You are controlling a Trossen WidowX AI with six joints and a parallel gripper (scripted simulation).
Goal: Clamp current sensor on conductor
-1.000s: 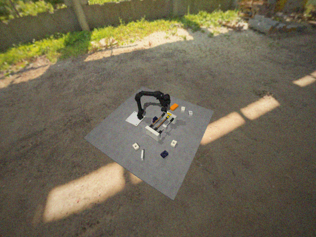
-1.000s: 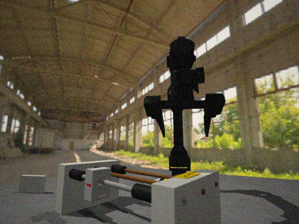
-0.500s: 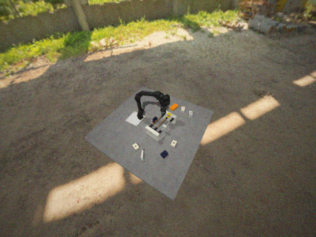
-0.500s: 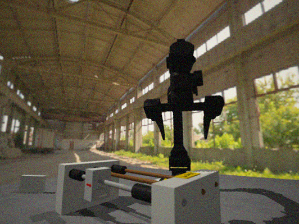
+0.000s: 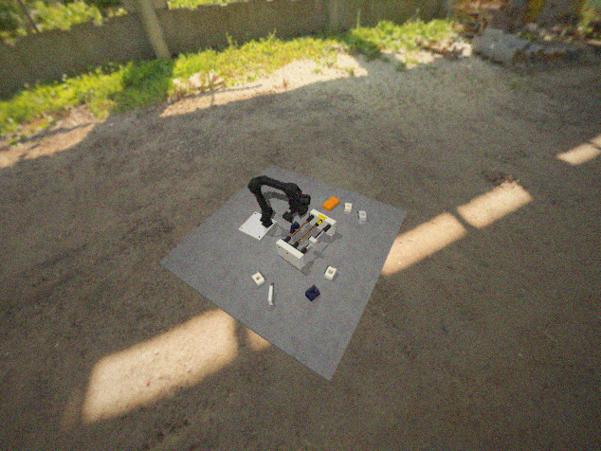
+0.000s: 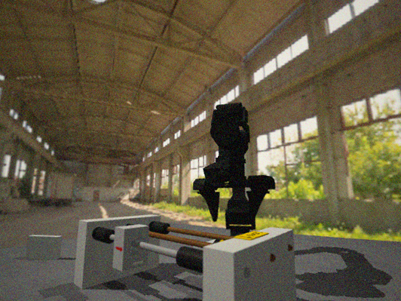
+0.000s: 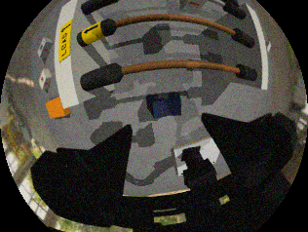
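Observation:
A small dark blue block-like part (image 5: 294, 226) (image 7: 166, 105), probably the sensor, stands on the table beside the rack, on the arm's side; its jaw and arrow cannot be made out. The LOAD conductor (image 5: 306, 235) (image 6: 179, 240) (image 7: 171, 18) is the middle, copper one, with a yellow arrow band (image 5: 318, 222) (image 7: 93, 32) near the end wall's yellow LOAD label (image 5: 321, 217) (image 6: 251, 235) (image 7: 65, 41). My gripper (image 7: 167, 121) is open and empty, pointing down above the table beside the rack. The blue part shows just beyond its fingertips in the wrist view.
Another copper conductor (image 7: 166, 65) lies nearest my gripper. A white block with a red arrow (image 6: 133, 256) (image 5: 313, 240) sits round the grey conductor. An orange block (image 5: 331, 203) (image 7: 57, 108), several white blocks and another dark blue part (image 5: 312, 292) stand around the rack.

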